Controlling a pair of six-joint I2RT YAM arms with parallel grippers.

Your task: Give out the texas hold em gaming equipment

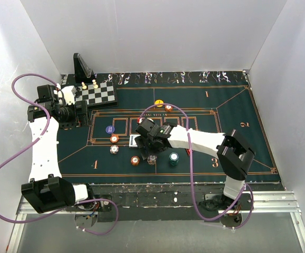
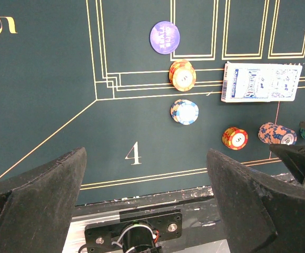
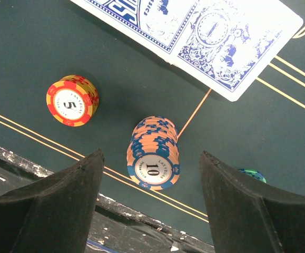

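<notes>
My right gripper (image 3: 150,155) hangs open low over a peach-and-blue chip stack marked 10 (image 3: 153,153), one finger on each side, neither touching it. A red-and-yellow stack marked 5 (image 3: 72,100) stands to its left. The blue-backed cards (image 3: 210,37) lie just beyond, and a teal stack (image 3: 252,174) peeks out by the right finger. From above, the right gripper (image 1: 151,149) is over the peach stack (image 1: 151,159). My left gripper (image 2: 147,182) is open and empty, high over the mat's "4" corner. An orange stack (image 2: 182,75), a whitish stack (image 2: 184,111) and a purple disc (image 2: 165,37) lie ahead of it.
A chessboard with pawns (image 1: 97,94) and a black angled stand (image 1: 82,66) sit at the back left, beside the left gripper (image 1: 82,114). A yellow disc (image 1: 159,103) and an orange chip (image 1: 168,108) lie mid-mat. The table's near edge (image 2: 157,197) runs just past the chips.
</notes>
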